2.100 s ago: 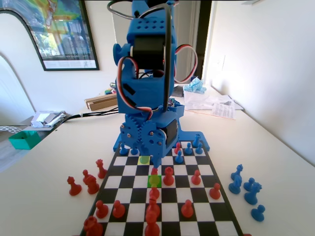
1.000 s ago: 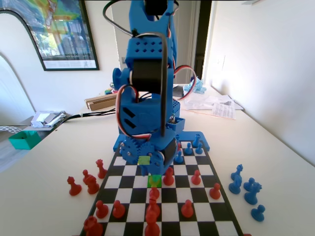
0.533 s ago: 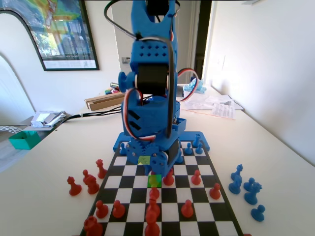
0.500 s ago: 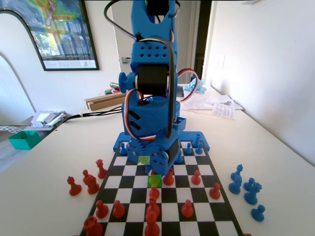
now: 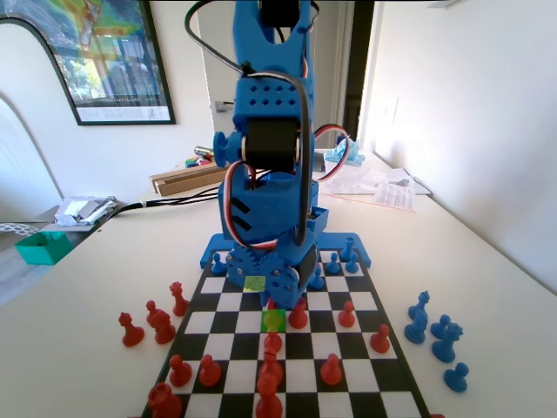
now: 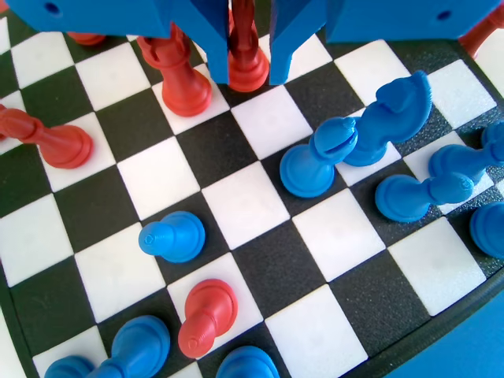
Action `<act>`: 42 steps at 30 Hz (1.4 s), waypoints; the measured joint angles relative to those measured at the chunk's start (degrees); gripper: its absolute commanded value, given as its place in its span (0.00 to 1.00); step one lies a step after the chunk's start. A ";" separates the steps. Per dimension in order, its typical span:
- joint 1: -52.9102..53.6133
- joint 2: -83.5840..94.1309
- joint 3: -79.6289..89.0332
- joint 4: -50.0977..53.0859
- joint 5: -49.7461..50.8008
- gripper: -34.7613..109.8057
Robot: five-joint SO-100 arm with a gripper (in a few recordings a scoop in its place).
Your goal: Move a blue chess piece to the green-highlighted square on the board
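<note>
blue pawn [image 6: 172,236] stands free on a black square of the board [image 6: 339,236], down-left of the red pawn [image 6: 246,55] in the wrist view and well apart from it. my gripper [image 6: 249,75] is low, one jaw on each side of this red pawn; if they press it, i cannot tell. the green square [image 5: 273,320] lies just at the red pawn's foot, so i think it must go away first.

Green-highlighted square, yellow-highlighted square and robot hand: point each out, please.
Bright green-highlighted square [image 5: 273,320], fixed view: its centre.
Yellow-highlighted square [image 5: 255,284], fixed view: its centre.
Blue two-finger robot hand [image 6: 249,72], wrist view: between fingertips, over a red piece.
</note>
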 measured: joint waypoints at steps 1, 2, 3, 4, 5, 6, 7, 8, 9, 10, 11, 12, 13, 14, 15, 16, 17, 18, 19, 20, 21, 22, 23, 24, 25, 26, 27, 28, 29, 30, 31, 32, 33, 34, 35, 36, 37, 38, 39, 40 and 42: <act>0.00 0.00 0.00 0.09 0.00 0.30; 0.00 0.00 -0.18 0.53 0.18 0.30; 0.00 0.00 -0.44 0.62 0.35 0.30; 0.00 0.00 -0.53 0.70 0.53 0.30; 0.00 0.00 -0.62 0.53 0.62 0.30; 0.00 0.00 -0.97 1.14 0.70 0.30; 0.09 0.00 -1.23 1.32 0.70 0.30; 0.09 0.00 -1.49 1.58 0.70 0.30; 0.09 0.00 -1.67 1.49 0.70 0.31; 0.09 0.00 -1.76 1.76 0.70 0.31; 0.09 0.00 -1.76 2.02 0.70 0.31; 0.00 0.00 -2.02 2.64 0.70 0.30; 0.00 0.00 -2.20 2.72 0.70 0.30; 0.00 0.00 -2.29 2.46 0.70 0.30; 0.09 0.00 -2.29 2.29 0.70 0.29; 0.09 0.00 -2.29 2.55 0.70 0.29; 0.09 0.00 -2.37 3.43 0.70 0.29; 0.09 0.00 -2.46 3.52 0.70 0.29; 0.09 0.00 -2.46 3.25 0.70 0.29; 0.09 0.00 -2.46 2.99 0.70 0.29; 0.09 0.00 -2.46 2.90 0.70 0.29; 0.09 0.00 -2.72 3.34 0.70 0.29; 0.09 0.00 -2.99 3.43 0.70 0.29; 0.09 0.00 -3.25 3.43 0.53 0.29; 0.09 0.00 -3.52 3.16 0.35 0.28; 0.09 0.00 -3.69 2.99 0.18 0.28; 0.09 0.00 -3.69 2.99 0.00 0.28; 0.09 0.00 -3.69 2.99 0.00 0.28; 0.09 0.00 -3.69 3.25 0.00 0.28; 0.09 0.00 -3.69 3.43 0.00 0.27; 0.09 0.00 -3.69 3.43 0.00 0.27; 0.09 0.00 -3.69 3.43 0.00 0.27; 0.09 0.00 -3.69 3.43 0.00 0.26; 0.09 0.00 -3.69 3.43 0.00 0.26; 0.09 0.00 -3.69 3.43 -0.18 0.25; 0.09 0.00 -3.69 3.43 -0.44 0.25; 0.09 0.00 -3.69 3.43 -0.53 0.25; 0.09 0.00 -3.69 3.43 -0.79 0.25; 0.09 0.00 -3.69 3.43 -1.23 0.25; 0.09 0.00 -3.69 3.43 -1.67 0.25; 0.09 0.00 -3.69 3.43 -2.02 0.25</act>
